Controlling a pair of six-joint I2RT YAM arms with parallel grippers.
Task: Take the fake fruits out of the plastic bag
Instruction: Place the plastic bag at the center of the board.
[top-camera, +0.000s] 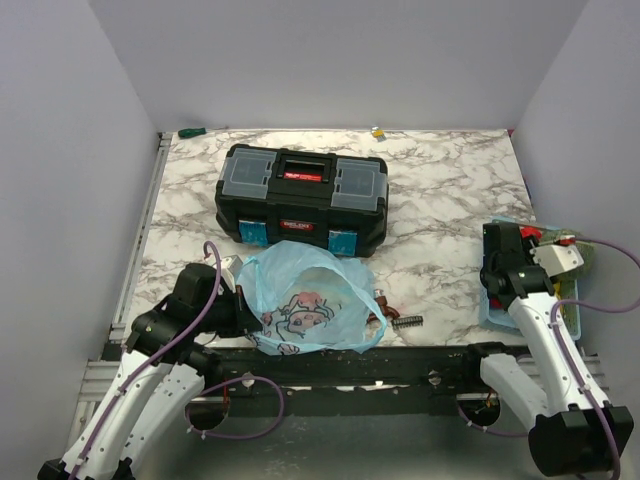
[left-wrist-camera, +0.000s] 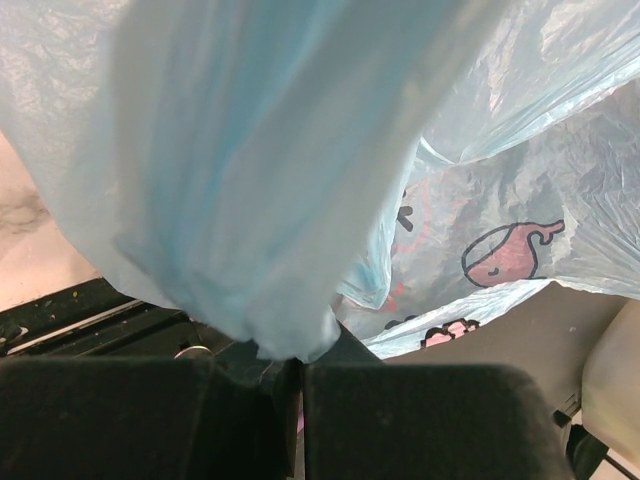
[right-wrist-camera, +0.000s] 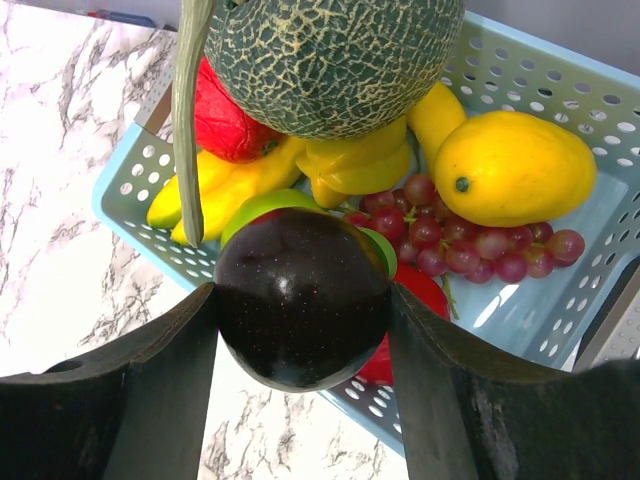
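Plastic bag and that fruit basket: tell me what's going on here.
The left gripper is shut on a bunched fold of the plastic bag at the table's near edge. The right gripper is shut on a dark eggplant above the left side of the light-blue basket on the right side. A melon, a mango and grapes lie in the basket. A closed toolbox sits behind the bag. Whether any fruit remains inside the bag cannot be seen.
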